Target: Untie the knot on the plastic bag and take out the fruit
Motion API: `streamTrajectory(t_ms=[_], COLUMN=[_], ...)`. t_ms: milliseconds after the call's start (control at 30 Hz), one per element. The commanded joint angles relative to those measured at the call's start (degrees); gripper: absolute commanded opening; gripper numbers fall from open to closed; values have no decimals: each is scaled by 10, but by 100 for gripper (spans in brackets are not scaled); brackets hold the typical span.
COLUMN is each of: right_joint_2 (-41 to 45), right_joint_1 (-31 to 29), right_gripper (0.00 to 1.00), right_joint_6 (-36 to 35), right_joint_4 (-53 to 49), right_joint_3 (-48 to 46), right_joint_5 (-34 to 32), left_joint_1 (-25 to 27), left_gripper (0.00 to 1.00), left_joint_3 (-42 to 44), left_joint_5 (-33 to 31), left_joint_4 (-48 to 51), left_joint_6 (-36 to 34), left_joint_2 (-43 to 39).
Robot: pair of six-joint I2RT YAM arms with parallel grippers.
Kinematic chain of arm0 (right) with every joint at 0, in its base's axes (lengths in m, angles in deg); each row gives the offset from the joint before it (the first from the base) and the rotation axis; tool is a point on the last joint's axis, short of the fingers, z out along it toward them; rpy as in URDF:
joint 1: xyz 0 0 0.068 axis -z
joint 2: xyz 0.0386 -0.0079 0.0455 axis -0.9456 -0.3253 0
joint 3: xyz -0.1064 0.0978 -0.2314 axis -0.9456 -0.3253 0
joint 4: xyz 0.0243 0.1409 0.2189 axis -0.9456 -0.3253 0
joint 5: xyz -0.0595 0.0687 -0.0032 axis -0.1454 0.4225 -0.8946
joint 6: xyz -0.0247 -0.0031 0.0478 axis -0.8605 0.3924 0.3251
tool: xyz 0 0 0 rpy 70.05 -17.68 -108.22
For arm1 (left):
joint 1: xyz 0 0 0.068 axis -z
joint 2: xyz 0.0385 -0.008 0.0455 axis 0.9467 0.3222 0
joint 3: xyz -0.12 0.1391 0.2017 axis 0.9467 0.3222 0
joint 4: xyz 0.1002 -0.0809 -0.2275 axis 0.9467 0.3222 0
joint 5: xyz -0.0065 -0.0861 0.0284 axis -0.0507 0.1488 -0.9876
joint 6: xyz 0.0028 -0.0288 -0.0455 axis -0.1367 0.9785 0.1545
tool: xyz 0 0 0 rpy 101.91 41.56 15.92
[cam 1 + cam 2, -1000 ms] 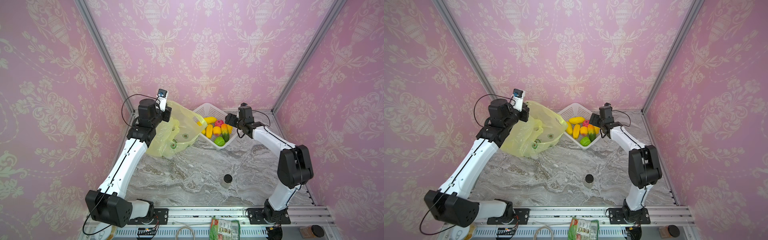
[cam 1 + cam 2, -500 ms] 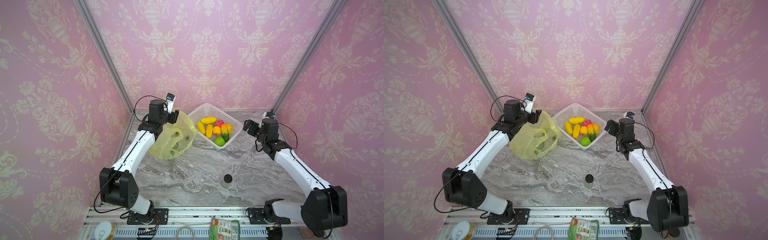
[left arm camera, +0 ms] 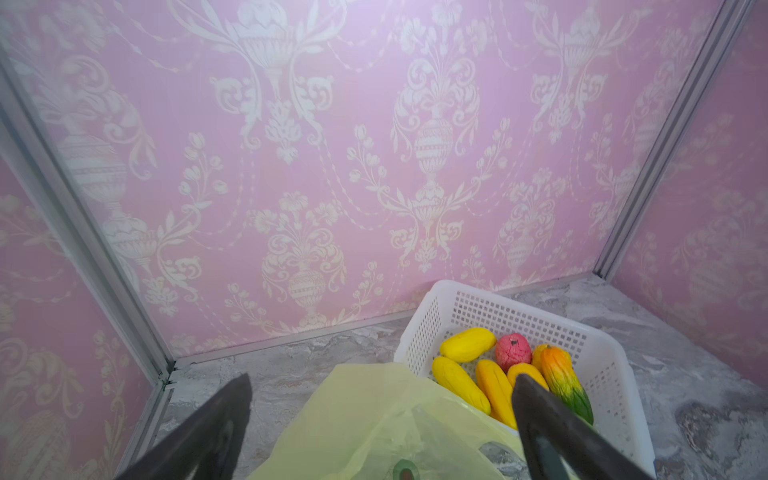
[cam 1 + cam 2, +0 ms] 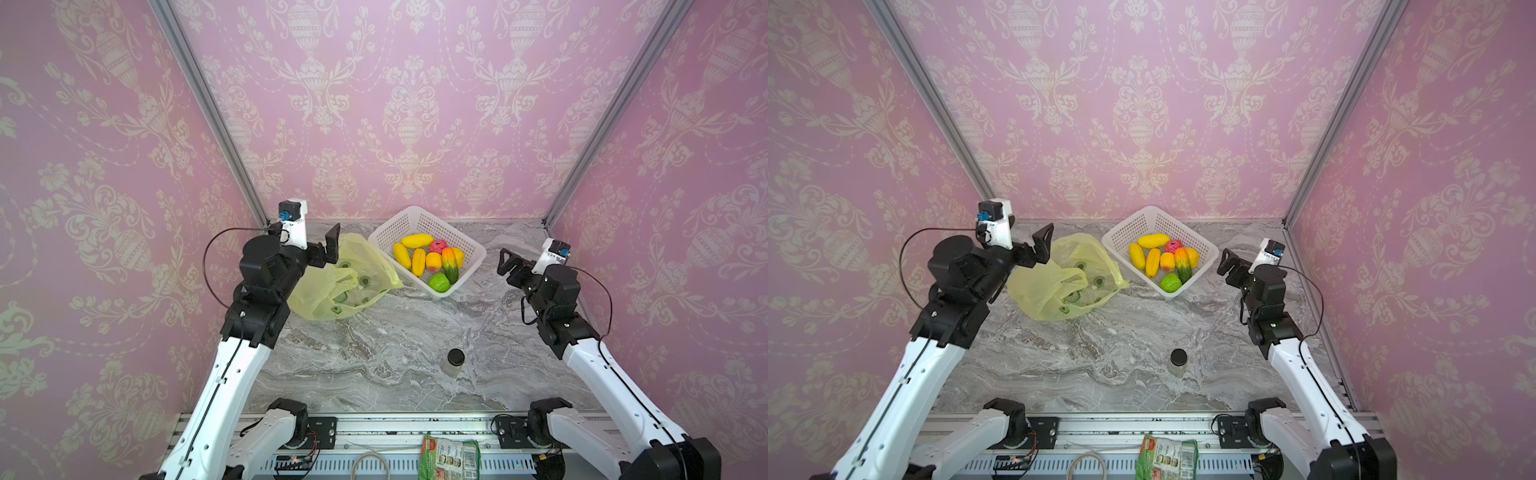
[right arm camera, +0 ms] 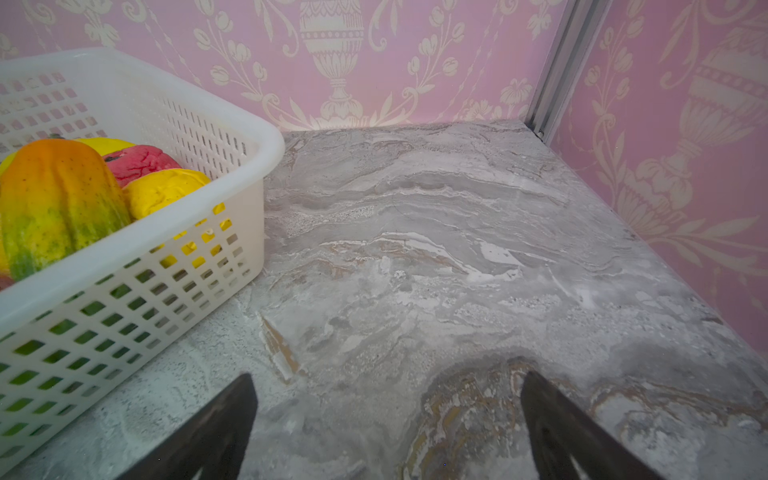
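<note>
The left hand point(image 3: 382, 378) was spread wide. In the left wrist view its two dark fingers point(image 3: 216, 428) stood far apart, and the bag point(image 3: 374, 419) lay slack on the desk point(image 3: 291, 365) just under and ahead of the gap, pinched by neither. That view caught only one green print point(image 3: 405, 471) on the bag. Both top views showed several prints, and the bag's whole crumpled spread running back beside the left arm point(image 4: 232, 374).

Just past the bag, ahead of that hand and toward the right one, the fruit point(image 3: 490, 374) lay in the basket point(image 3: 519, 320): yellow oblongs, a pink ball, an orange piece and a green-orange oblong. A top view added a green round point(image 4: 439, 283) at the basket's corner, which the left wrist view did not show.

The right hand point(image 5: 386, 376) was spread wide too, over bare desk, with the basket off to its side and apart from it. Through the basket's slotted wall, the right wrist view showed green and yellow low down.

Only the top views showed a small dark-capped jar point(image 4: 455, 361) standing on the desk well behind both hands, and farther back a green packet point(image 4: 449, 455) on the rail point(image 4: 395, 428).
</note>
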Motion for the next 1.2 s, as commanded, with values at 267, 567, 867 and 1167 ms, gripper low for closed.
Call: streamTrajectory(t_ms=[267,567,867,1167], right_joint_2=[101,-46,-327,-357], right_joint_1=[5,5,16,30], right_gripper=[100,100,100,100], right_joint_6=[-166,-182,-237,-234], right_joint_4=[162,292,606,538], right_joint_3=[-278,-282,-251,-203], right_joint_5=[-117,-147,-92,-47], left_joint_1=[-4,-6,-13,-26], left_gripper=[99,99,99,99], left_joint_3=[388,562,627,446], left_joint_5=[-240,-238,-252,-163], left_joint_4=[-24,-164,-470,-581], left_joint_6=[96,16,-56,-119], left_joint_2=[-198,-235,-88,313])
